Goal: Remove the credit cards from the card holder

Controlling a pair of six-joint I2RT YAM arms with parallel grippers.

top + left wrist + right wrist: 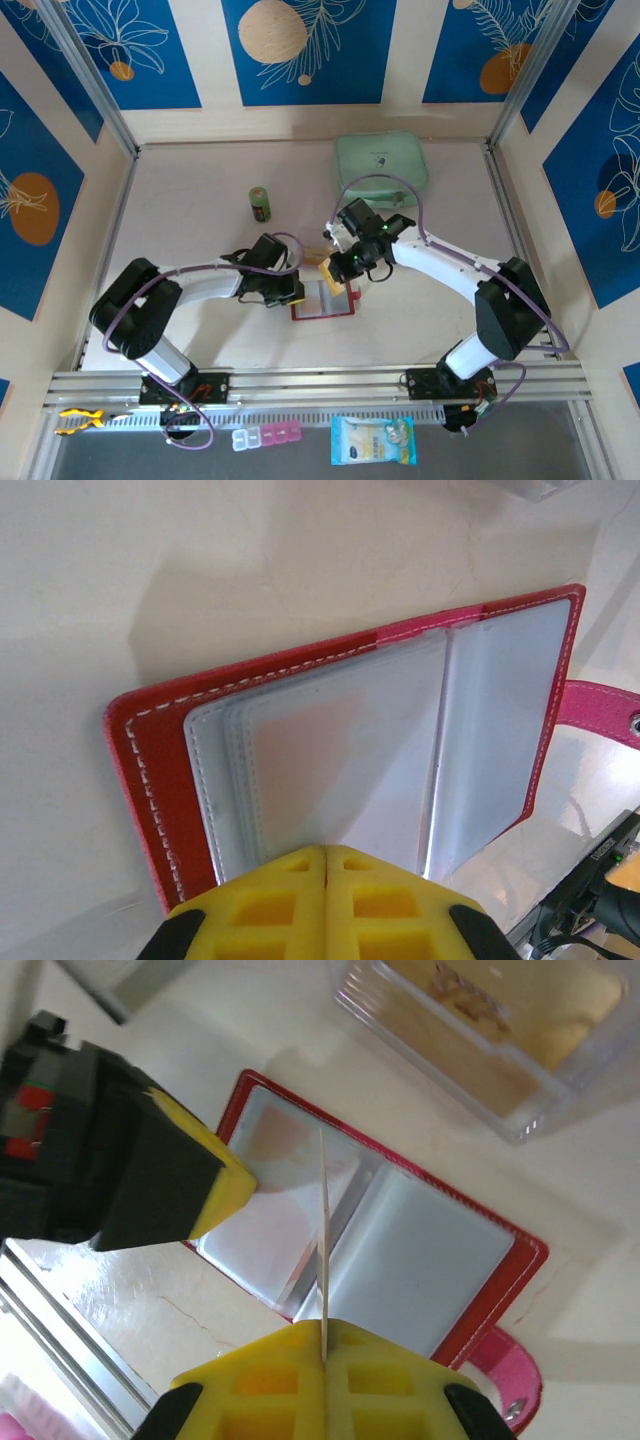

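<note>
The card holder (322, 302) lies open on the table, a red wallet with clear plastic pockets (340, 750) and a pink tab (600, 708). My left gripper (288, 290) is shut, and its yellow tips (325, 852) press on the left-hand pockets near the wallet's edge. My right gripper (338, 272) hangs just above the wallet's middle, shut on a thin credit card (323, 1230) that I see edge-on, standing up over the fold. The open wallet (420, 1260) lies below that card. The left gripper's fingers (215, 1175) rest on its far page.
A clear plastic box holding a tan card (480, 1030) sits just behind the wallet, also visible from above (315, 255). Further back are a mint green zip case (380, 162) and a small green cylinder (260, 203). Metal rails run along the table's near edge (320, 382).
</note>
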